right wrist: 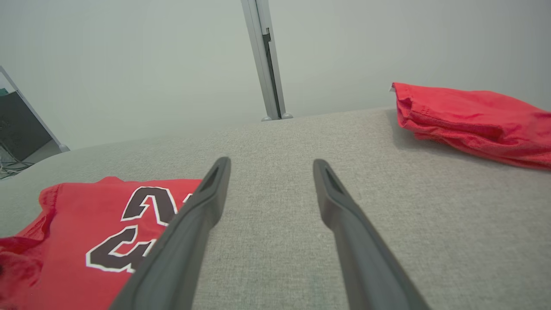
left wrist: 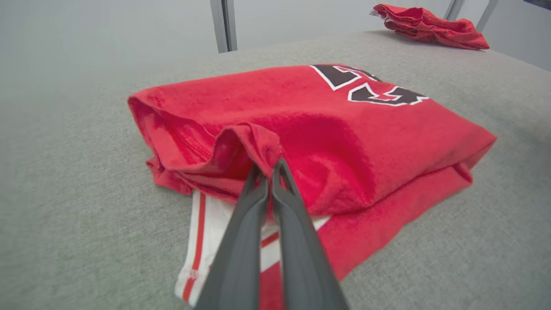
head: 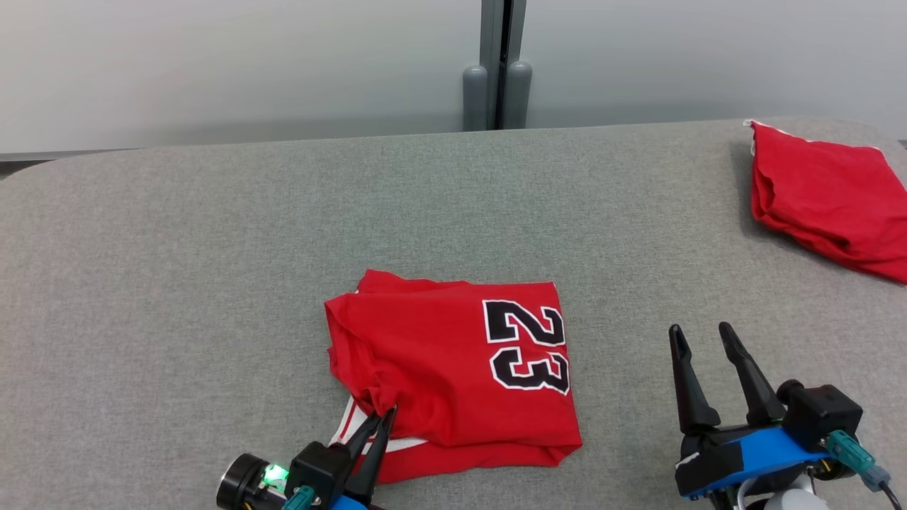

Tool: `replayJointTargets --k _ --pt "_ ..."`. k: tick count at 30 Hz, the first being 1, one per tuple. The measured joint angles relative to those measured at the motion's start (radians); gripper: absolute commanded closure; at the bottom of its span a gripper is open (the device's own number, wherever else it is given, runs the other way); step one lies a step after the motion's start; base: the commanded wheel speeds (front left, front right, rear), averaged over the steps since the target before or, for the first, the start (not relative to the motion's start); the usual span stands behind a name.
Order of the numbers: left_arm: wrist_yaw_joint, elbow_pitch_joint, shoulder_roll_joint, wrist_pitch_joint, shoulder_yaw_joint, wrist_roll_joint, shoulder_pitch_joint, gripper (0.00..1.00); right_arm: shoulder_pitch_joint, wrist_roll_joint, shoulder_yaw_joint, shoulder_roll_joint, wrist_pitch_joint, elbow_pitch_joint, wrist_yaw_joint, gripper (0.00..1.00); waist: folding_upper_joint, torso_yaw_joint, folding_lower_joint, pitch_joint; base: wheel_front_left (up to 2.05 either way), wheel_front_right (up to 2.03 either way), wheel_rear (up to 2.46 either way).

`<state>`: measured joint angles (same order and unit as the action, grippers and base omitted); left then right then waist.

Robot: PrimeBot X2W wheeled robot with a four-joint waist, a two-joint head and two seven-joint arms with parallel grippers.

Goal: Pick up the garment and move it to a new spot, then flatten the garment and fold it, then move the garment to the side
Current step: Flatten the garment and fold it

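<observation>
A red jersey [head: 446,361] with a black "23" lies folded on the grey table [head: 212,248], a white red-striped edge poking out at its near left. My left gripper [head: 387,414] is shut on a pinch of the top layer at the jersey's near-left corner; in the left wrist view the fabric [left wrist: 258,142] bunches up over the closed fingertips of the gripper [left wrist: 269,165]. My right gripper [head: 701,333] stands open to the jersey's right, nothing between its fingers; from the right wrist the gripper [right wrist: 271,165] points over bare table, the jersey [right wrist: 86,232] at lower left.
A second red garment [head: 822,191] lies folded at the table's far right corner, also in the right wrist view as a red bundle [right wrist: 469,120]. A grey post [head: 499,67] stands behind the table's far edge against a pale wall.
</observation>
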<state>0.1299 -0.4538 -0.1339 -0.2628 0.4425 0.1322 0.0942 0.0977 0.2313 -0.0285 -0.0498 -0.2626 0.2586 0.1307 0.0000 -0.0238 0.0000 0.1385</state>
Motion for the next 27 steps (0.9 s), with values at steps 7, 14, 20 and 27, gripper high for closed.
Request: replayJointTargets --k 7,14,20,27 --pt "-0.007 0.067 -0.012 0.0 -0.053 0.009 -0.074 1.0 -0.002 -0.002 0.016 0.0 0.0 0.008 0.0 0.0 0.0 0.025 0.0 -0.003 0.0 0.0 0.0" --pt "-0.006 0.026 0.005 0.0 -0.066 0.025 -0.112 0.0 -0.001 -0.003 0.021 0.0 0.0 0.028 0.0 0.0 0.0 0.046 0.0 -0.001 0.0 0.0 0.0" --pt "-0.006 0.11 0.025 0.0 -0.144 0.043 -0.113 0.0 0.0 -0.009 0.026 0.001 0.0 0.039 0.0 0.0 0.0 0.048 0.0 -0.013 0.0 0.0 0.0" --pt "-0.042 0.253 0.042 0.0 -0.328 0.042 -0.135 0.0 -0.008 -0.001 0.043 0.0 0.0 0.04 0.0 0.0 0.0 0.052 0.0 -0.034 0.0 0.0 0.0"
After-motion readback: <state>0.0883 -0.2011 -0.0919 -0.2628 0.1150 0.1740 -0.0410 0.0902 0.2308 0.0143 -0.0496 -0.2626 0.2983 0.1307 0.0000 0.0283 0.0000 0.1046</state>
